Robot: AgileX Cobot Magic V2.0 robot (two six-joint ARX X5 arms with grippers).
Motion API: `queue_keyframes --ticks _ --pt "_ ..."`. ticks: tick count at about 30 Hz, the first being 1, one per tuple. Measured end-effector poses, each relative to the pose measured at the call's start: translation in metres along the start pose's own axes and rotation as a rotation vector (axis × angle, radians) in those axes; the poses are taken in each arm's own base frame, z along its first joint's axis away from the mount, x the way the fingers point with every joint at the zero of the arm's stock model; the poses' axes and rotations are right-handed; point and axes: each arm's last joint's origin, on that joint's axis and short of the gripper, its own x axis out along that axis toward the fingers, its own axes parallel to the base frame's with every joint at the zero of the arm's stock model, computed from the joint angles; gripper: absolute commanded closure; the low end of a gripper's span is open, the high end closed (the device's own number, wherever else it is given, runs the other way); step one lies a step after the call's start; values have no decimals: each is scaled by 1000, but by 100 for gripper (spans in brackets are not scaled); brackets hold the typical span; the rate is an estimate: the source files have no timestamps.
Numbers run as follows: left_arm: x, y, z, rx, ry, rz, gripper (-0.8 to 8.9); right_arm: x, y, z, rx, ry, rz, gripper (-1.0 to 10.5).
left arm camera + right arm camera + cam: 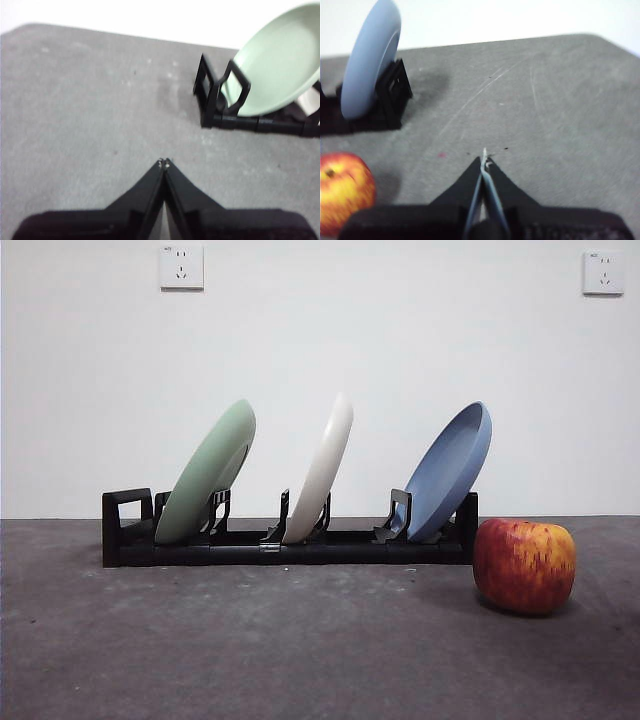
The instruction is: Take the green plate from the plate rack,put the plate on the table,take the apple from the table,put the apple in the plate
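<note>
Nearest on the dark grey tabletop: the apple, at the right, just beside the plate rack. Behind, in the rack, leaning: green plate at the loop end, cream plate mid-rack, blue plate nearest the apple. Left gripper and right gripper above bare tabletop, jaws pressed together, holding nothing.

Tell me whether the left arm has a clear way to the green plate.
Probably yes: the green plate stands in the rack's end slot, with bare table between it and the shut left tool.
</note>
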Motion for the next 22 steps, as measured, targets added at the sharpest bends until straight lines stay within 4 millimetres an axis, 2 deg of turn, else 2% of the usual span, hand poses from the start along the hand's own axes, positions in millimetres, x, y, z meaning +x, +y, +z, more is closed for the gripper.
queue_keyframes --ticks 7,11,17,22 --pt "-1 -2 2 -86 3 -49 818 0 0 0 210 0 7 963" --pt "-6 -7 18 -127 8 -173 819 -4 2 11 250 -18 30 963" --pt "-18 -16 62 -132 -9 -255 819 -20 9 62 251 -107 122 963" --pt "-20 -24 102 -129 6 -312 819 -27 14 107 250 -69 150 963"
